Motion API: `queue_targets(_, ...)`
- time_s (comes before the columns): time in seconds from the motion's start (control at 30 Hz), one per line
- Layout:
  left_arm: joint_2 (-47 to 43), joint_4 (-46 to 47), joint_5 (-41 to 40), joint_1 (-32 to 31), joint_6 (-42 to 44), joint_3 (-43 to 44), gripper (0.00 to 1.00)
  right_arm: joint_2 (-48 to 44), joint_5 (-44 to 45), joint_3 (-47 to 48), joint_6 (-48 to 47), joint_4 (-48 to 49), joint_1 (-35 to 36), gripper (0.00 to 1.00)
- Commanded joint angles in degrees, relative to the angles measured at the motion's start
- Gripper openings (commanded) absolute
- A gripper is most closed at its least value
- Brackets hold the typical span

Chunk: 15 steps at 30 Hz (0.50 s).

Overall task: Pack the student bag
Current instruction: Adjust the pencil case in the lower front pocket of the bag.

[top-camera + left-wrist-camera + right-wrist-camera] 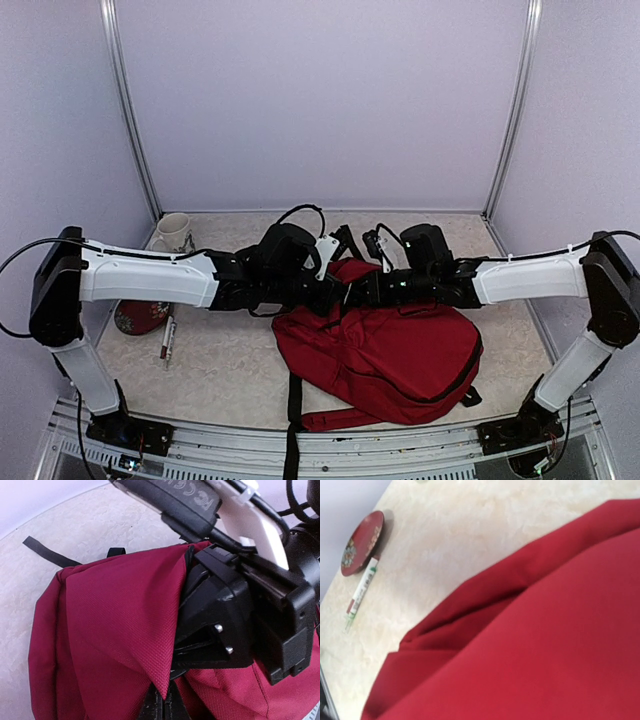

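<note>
The student bag (385, 350), a dark-red backpack with black straps, lies at the table's centre-right. Both arms meet over its top left edge. My left gripper (165, 700) is shut on a pointed fold of the bag's fabric (120, 610); in the top view it (328, 290) sits at the bag's upper left corner. My right gripper (352, 290) faces it from the right. Its black body (225, 620) lies under the raised flap, and the fabric stretches taut from it down to my left jaws. In the right wrist view the red fabric (545, 630) hides the fingers.
A white mug (172, 233) stands at the back left. A red patterned plate (140, 317) (362, 542) lies under the left arm, with a white and green pen (168, 340) (360, 595) beside it. A black strap (294, 420) hangs over the near edge.
</note>
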Motion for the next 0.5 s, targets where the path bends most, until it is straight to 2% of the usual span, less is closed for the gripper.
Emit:
queue_targets(0.0, -2.8, 2.8, 0.0, 0.4, -0.2, -0.6, 0.0, 2.9, 1.6, 1.4, 0.5, 2.9, -0.4, 0.0)
queue_targets(0.13, -3.7, 3.0, -0.5, 0.4, -0.7, -1.5, 0.0, 2.0, 4.4, 4.8, -3.0, -2.5, -0.5, 0.03)
queue_targets(0.23, -4.2, 3.1, -1.0, 0.6, -0.6, -2.3, 0.0, -3.6, 7.3, 4.7, -6.6, -9.0, -0.4, 0.06)
queue_targets(0.33, -3.8, 3.0, -1.3, 0.8, -0.3, -2.2, 0.0, -11.6, 7.8, 1.9, -10.5, -13.1, -0.2, 0.09)
queue_targets(0.47, -2.7, 4.0, -0.3, 0.8, -0.5, -2.1, 0.0, -16.7, 6.7, -6.9, -9.3, -11.6, 0.1, 0.1)
